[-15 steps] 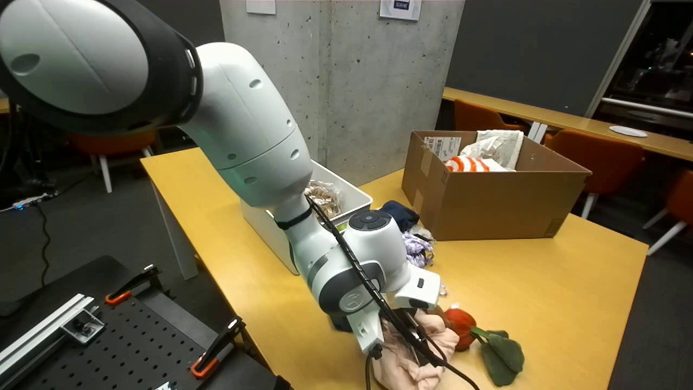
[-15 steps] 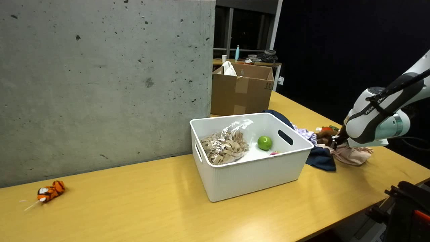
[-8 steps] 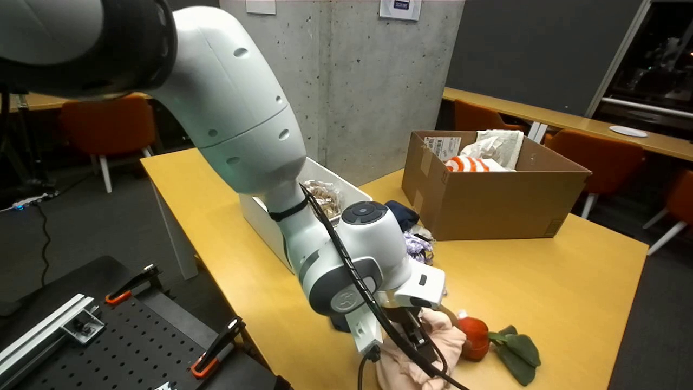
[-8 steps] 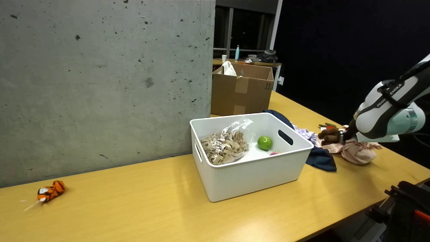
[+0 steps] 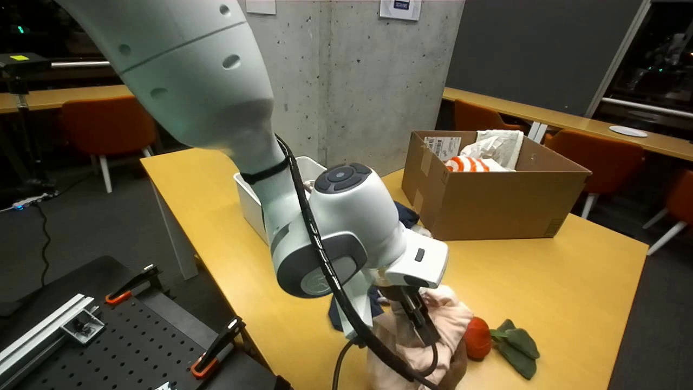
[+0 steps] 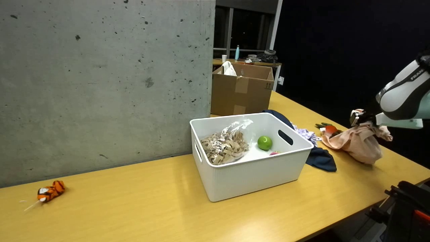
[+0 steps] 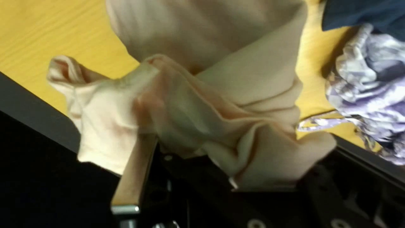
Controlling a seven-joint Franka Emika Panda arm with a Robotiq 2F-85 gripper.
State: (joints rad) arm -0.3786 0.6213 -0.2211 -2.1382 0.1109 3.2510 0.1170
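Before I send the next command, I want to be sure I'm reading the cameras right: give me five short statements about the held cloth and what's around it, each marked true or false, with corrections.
1. The end effector has the peach cloth in its grip. True.
2. The peach cloth lies inside the white bin. False: it is outside the white bin, held by the end effector.
3. The white bin has a green round item in it. True.
4. The cardboard box stands on the floor. False: it stands on the table.
5. The red item with green leaves lies on the table. True.
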